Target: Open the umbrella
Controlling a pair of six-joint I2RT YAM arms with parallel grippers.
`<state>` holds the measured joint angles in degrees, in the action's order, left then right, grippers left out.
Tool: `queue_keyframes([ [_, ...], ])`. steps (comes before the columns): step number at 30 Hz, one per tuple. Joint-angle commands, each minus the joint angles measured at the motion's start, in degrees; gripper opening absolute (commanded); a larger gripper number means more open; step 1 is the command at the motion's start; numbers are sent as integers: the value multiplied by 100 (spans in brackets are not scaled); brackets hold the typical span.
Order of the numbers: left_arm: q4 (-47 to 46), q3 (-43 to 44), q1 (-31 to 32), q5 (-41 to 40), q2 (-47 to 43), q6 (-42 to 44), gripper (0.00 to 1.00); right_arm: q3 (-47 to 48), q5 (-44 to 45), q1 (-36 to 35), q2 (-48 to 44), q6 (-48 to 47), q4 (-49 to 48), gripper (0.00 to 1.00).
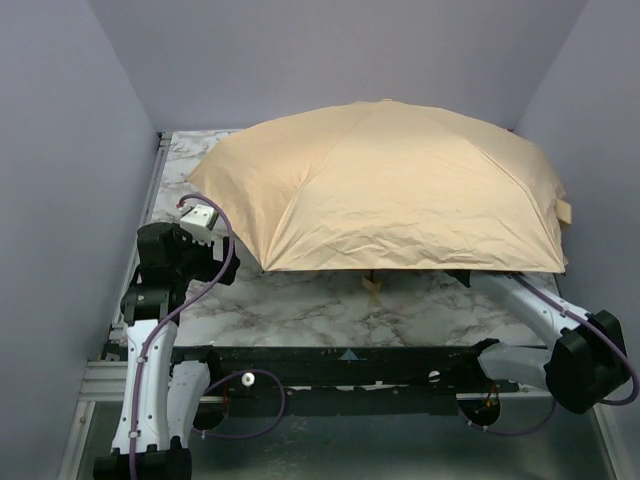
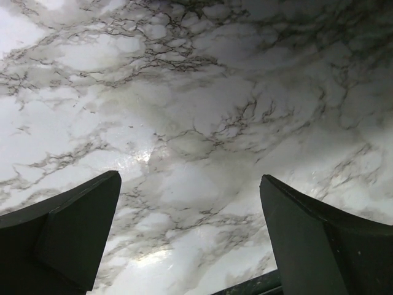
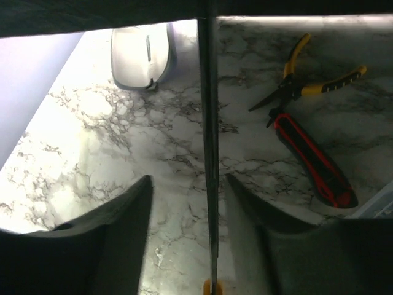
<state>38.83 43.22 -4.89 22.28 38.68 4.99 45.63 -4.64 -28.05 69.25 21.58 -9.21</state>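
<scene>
The umbrella (image 1: 400, 185) stands spread, its peach-tan canopy covering the back and right of the marble table (image 1: 300, 300). A bit of tan handle (image 1: 372, 285) peeks out below the front rim. In the right wrist view the thin black shaft (image 3: 209, 153) runs between the fingers of my right gripper (image 3: 188, 178). That gripper is open: the shaft lies close to the right finger, with a clear gap to the left one. The black lining (image 3: 123, 15) is overhead. My left gripper (image 2: 190, 178) is wide open over bare marble, holding nothing.
Under the canopy lie a white oval case (image 3: 140, 55), yellow-handled pliers (image 3: 307, 77) and a red-and-black handled tool (image 3: 313, 163). The left arm (image 1: 165, 265) stands at the table's left front, beside the canopy edge. Grey walls close in on both sides.
</scene>
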Motion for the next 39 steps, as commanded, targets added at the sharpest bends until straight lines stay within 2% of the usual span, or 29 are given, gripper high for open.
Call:
queue_keyframes([
  [1, 494, 105, -43, 139, 27, 1133, 99, -164, -264, 12, -389, -624, 199, 65],
  [3, 513, -32, -39, 118, -116, 1452, 99, -225, -291, 11, -563, -867, 424, 77],
  [8, 685, -275, -39, 308, -484, 1996, 99, -534, -389, 11, -1205, -1698, 1190, 91],
  [10, 765, -363, -39, 398, -632, 2172, 99, -685, -450, 10, -1528, -2084, 1489, 93],
  [15, 714, -617, -42, 104, -976, 2369, 99, -1180, -484, 17, -2413, -3366, 2206, 96],
  [21, 391, -1015, -44, -851, -1378, 2508, 98, -1610, -418, 10, -3750, -4586, 3109, 97],
  [25, -45, -1422, -42, -1596, -1712, 2718, 98, -1730, -30, 15, -4507, -5139, 3535, 98],
  [31, -525, -1906, -36, -1892, -2035, 3237, 99, -1886, 998, 10, -5180, -5338, 3830, 98],
  [39, -1067, -1970, -23, -2017, -1643, 3095, 98, -1862, 1727, 10, -5371, -5337, 3863, 98],
])
